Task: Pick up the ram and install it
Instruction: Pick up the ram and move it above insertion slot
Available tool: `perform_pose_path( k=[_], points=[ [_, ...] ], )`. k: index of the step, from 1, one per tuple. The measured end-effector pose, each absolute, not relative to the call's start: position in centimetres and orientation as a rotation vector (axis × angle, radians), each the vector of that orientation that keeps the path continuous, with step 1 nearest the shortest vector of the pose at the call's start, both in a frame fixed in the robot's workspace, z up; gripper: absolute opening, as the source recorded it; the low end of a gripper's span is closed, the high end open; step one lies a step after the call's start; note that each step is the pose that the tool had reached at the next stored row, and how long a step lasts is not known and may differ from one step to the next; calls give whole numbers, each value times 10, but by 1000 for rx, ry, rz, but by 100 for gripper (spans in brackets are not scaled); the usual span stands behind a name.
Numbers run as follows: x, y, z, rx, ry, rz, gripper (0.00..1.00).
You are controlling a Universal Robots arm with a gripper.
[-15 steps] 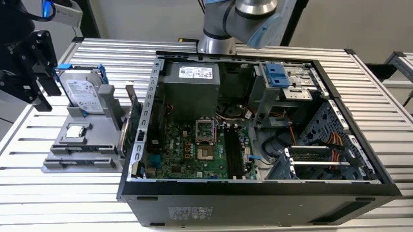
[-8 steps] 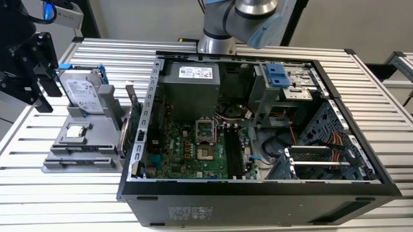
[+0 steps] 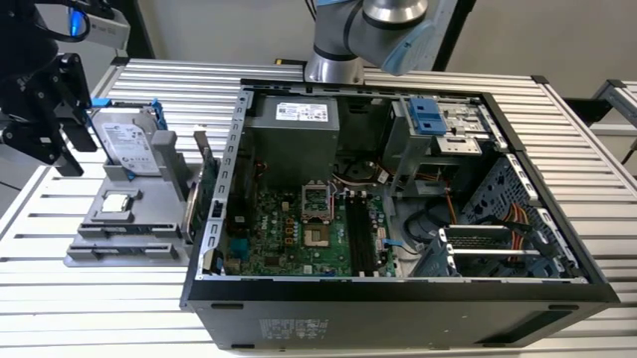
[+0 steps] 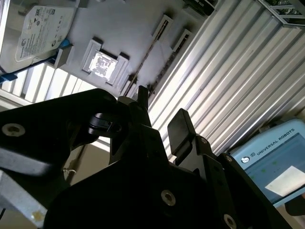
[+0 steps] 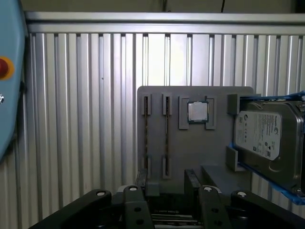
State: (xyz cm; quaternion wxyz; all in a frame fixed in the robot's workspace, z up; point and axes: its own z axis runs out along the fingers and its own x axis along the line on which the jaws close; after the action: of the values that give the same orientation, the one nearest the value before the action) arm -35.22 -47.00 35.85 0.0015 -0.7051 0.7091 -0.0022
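White printed sticker on the broad face of the hard drive (image 5: 267, 138), which stands tilted in the grey holder (image 5: 190, 152); its lines are too fine to make out. A second white sticker (image 3: 300, 112) sits on the power supply (image 3: 294, 142) at the back of the open computer case (image 3: 448, 321), its print likewise too small. A pale printed panel (image 3: 294, 328) lies on the case's dark outer wall, the one facing the exterior camera. In the second wrist view, a light-blue teach pendant (image 4: 274, 162) carries a round emblem and one line of capital lettering beside its lit screen. Small white markings dot the motherboard (image 3: 289, 231), none legible except the DELL logo.
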Motion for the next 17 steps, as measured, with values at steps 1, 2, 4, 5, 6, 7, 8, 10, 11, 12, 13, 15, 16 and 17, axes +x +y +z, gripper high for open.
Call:
perform_pose_path(
  k=[1, 2, 4, 5, 6, 7, 8, 10, 11, 12, 13, 15, 16, 17],
  points=[
    [-352, -470, 358, -2213, 2226, -7, 100],
    [-352, -470, 357, -2213, 2226, -7, 100],
    [-352, -470, 357, -2213, 2226, -7, 100],
    [-352, -470, 356, -2213, 2226, -7, 100],
    [-352, -470, 356, -2213, 2226, -7, 100],
    [-352, -470, 355, -2213, 2226, -7, 100],
    [-352, -470, 355, -2213, 2226, -7, 100],
    [-352, -470, 355, -2213, 2226, -7, 100],
    [-352, -470, 354, -2213, 2226, -7, 100],
    [-352, -470, 354, -2213, 2226, -7, 100],
    [-352, -470, 354, -2213, 2226, -6, 100],
    [-352, -470, 354, -2214, 2227, -5, 100],
    [-352, -470, 354, -2214, 2228, -3, 100],
    [-352, -470, 354, -2215, 2228, -2, 100]
  ],
)
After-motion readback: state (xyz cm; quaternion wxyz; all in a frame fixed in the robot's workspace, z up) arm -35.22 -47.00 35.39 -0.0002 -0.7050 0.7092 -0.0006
